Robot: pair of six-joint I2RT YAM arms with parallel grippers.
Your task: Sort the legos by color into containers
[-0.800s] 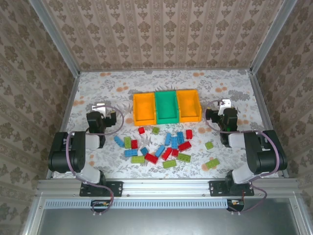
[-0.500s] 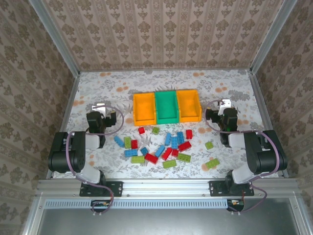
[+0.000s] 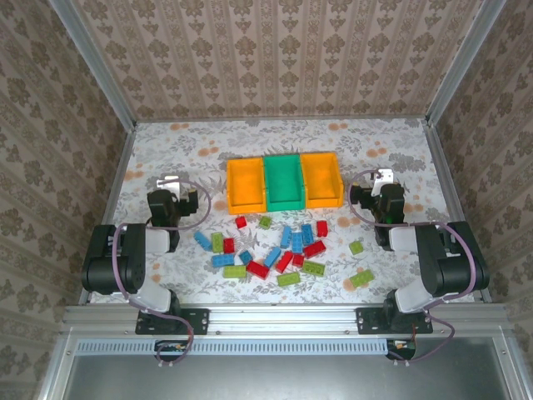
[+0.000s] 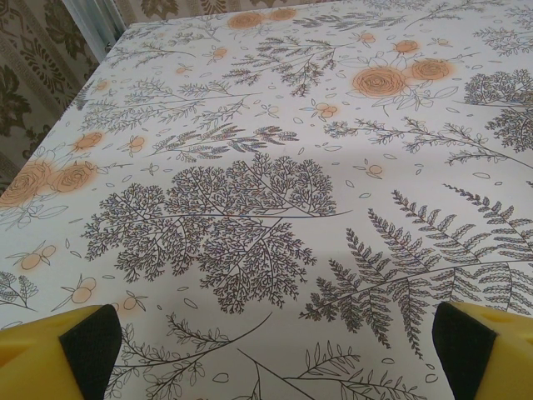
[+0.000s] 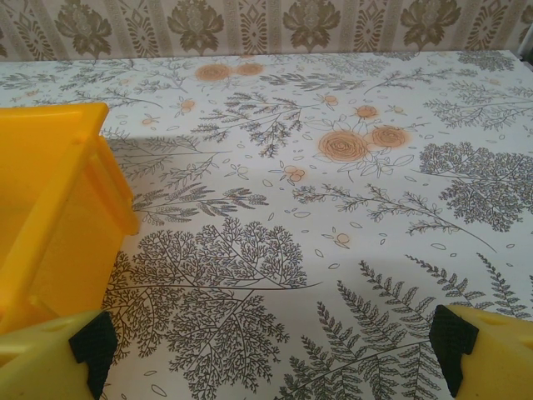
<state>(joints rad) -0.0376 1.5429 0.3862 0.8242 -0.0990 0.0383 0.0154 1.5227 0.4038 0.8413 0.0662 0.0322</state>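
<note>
At the centre of the top external view, your legos (image 3: 296, 242) lie scattered on the counter (image 3: 191, 142), just below the row of containers (image 3: 284, 206). Several bricks touch or overlap, so you cannot count them by colour, and the bins' near walls hide part of their floors. In the left wrist view, your left end effector (image 4: 279, 367) is spread wide, its fingertips cropped by the lower corners, with patterned counter between them. Your right end effector (image 5: 275, 362) is likewise spread. At the left of its frame an orange-yellow bin (image 5: 58, 192) is cut off, its inside partly in sight.
</note>
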